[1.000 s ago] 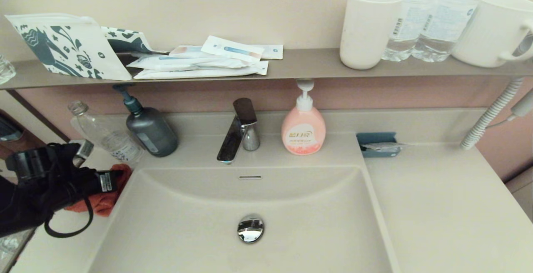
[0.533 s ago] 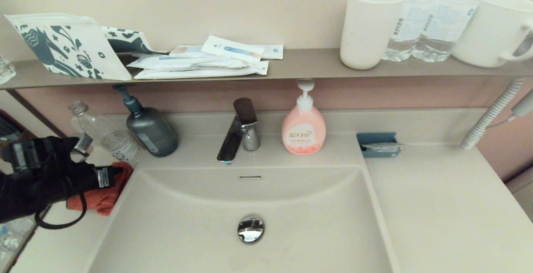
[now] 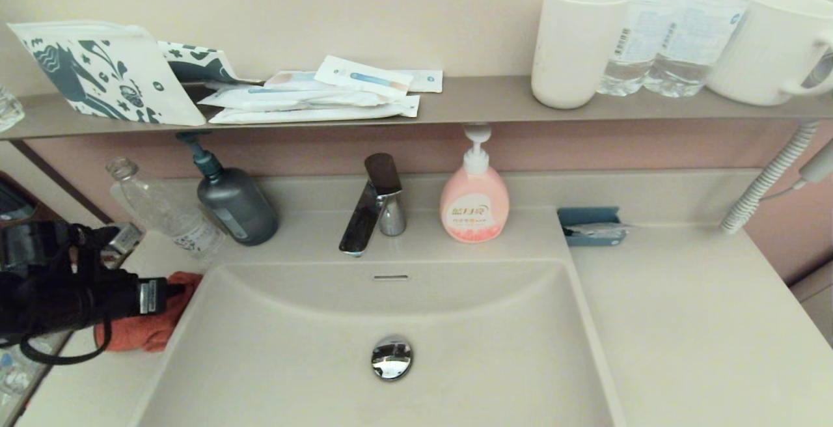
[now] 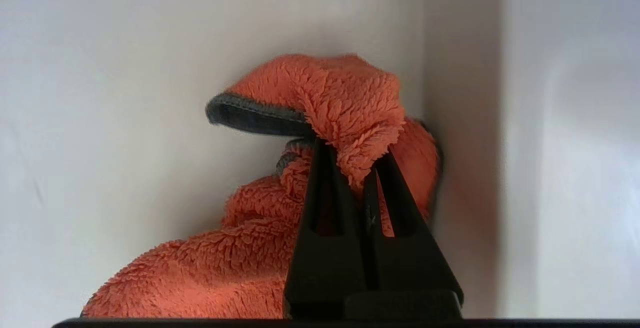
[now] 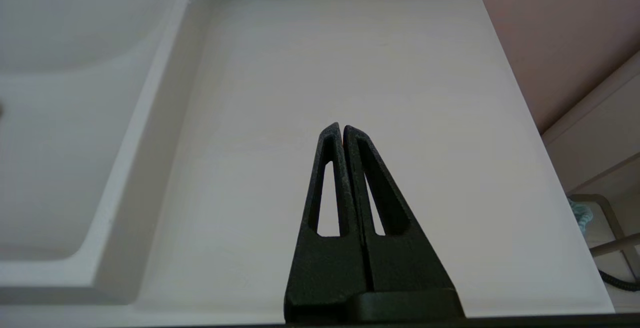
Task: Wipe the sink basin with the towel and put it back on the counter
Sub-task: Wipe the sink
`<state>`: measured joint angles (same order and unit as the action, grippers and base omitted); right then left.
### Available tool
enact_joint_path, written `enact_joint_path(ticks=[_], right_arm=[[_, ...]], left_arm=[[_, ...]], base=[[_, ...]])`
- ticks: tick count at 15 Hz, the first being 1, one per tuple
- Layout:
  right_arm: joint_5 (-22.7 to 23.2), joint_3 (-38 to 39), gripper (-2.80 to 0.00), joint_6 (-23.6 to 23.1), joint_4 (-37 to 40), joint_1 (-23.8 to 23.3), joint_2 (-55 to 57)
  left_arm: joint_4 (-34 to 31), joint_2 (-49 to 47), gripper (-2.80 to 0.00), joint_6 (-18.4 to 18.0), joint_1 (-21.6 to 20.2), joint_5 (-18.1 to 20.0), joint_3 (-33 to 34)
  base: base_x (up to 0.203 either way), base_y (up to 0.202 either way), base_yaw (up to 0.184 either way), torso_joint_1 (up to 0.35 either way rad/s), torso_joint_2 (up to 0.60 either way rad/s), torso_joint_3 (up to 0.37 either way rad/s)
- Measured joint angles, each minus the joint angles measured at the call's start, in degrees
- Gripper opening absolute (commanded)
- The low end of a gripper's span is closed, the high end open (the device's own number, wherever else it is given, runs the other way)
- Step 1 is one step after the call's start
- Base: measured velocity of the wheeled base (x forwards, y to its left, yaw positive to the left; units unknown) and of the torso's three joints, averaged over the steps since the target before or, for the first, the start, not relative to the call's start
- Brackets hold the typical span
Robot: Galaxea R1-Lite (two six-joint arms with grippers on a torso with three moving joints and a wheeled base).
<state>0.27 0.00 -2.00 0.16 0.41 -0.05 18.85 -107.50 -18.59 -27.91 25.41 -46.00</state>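
Note:
The orange-red towel (image 3: 146,329) lies bunched on the counter (image 3: 91,388) just left of the sink basin (image 3: 390,323). My left gripper (image 3: 166,289) reaches over it from the left and is shut on a fold of the towel (image 4: 350,118); in the left wrist view the black fingers (image 4: 325,193) pinch the fuzzy cloth near the basin's rim. The basin's chrome drain plug (image 3: 392,357) and overflow slot (image 3: 390,277) are in plain sight. My right gripper (image 5: 342,128) hangs shut and empty above the right counter (image 5: 350,68), out of the head view.
A clear bottle (image 3: 163,209) and a dark pump bottle (image 3: 234,202) stand behind the towel. The faucet (image 3: 374,209), a pink soap bottle (image 3: 475,199) and a blue tray (image 3: 591,225) line the back. The grey-brown shelf (image 3: 481,105) above holds cups, packets and bottles.
My left arm has drawn back to the left. The towel has slid a little left and down along the counter with it.

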Motion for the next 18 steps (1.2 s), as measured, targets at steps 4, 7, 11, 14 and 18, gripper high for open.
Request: enact_joint_path(ticks=[4,7,11,14,18], right_arm=[[-0.02,0.00,-2.80,0.02,0.00,0.00,0.00],[-0.02,0.00,-2.80,0.01,0.01,0.00,0.00],[-0.02,0.00,-2.80,0.00,0.00,0.02,0.00],[-0.02,0.00,-2.80,0.01,0.00,0.00,0.00],[-0.02,0.00,-2.80,0.00,0.02,0.00,0.00]], left_arm=[[-9.96,3.02,-2.80,-5.76,-3.19,0.37,0.29],[-14.66,4.66,-2.80,-9.17,-5.95,0.66,1.28],[-15.06,5.33,-2.80,-11.89,-9.70,1.21,2.97],[-15.12,5.42,-2.80,-13.05,-11.23,1.60,3.67],[-15.27,6.60,-2.80,-14.45,-13.22,1.68,5.70]], base=[[0.000,0.000,0.000,0.000,0.00,0.000],[0.000,0.000,0.000,0.000,0.00,0.000],[0.000,0.000,0.000,0.000,0.00,0.000],[0.000,0.000,0.000,0.000,0.00,0.000],[0.000,0.000,0.000,0.000,0.00,0.000]])
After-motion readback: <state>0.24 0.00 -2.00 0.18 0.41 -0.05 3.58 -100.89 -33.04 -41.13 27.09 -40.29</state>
